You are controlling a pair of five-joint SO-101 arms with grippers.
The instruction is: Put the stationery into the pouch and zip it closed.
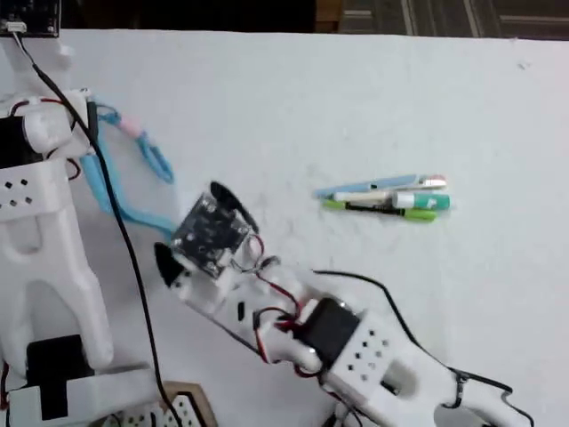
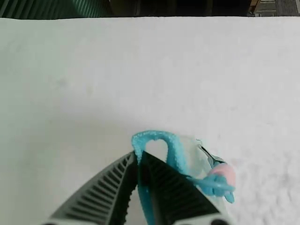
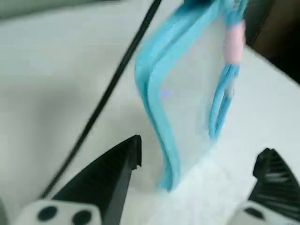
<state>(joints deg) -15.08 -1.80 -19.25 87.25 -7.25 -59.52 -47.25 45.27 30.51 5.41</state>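
**A:** What sits nearest?

**B:** The right arm point(image 1: 356, 347), reaching in from the near edge of the tabletop point(image 1: 356, 98). Its jaws are spread wide, 1 on each side of the pouch's point(image 1: 138, 216) near corner. I cannot tell whether either one touches it.

**A:** And the left arm point(image 1: 44, 222)?

**B:** It stands at the left side. Its jaws are pressed together on the pouch's blue rim, pinching it.

**A:** Which view tells you that?

**B:** The left wrist view. There the blue rim loops out just past the closed jaws, and from above the arm's own body hides that pinch. The right wrist view shows the pouch's clear wall between its 2 blue edges, with a pink tab point(image 3: 233, 42) on the blue strap and a black cable point(image 3: 108, 98) crossing beside it.

**A:** Where is the stationery?

**B:** The pens point(image 1: 387, 197) lie side by side on the tabletop, outside the pouch and well apart from it, to its right.

**A:** Room to move?

**B:** A broad stretch of white tabletop runs from the pouch to the pens, then on past them to the far edge.
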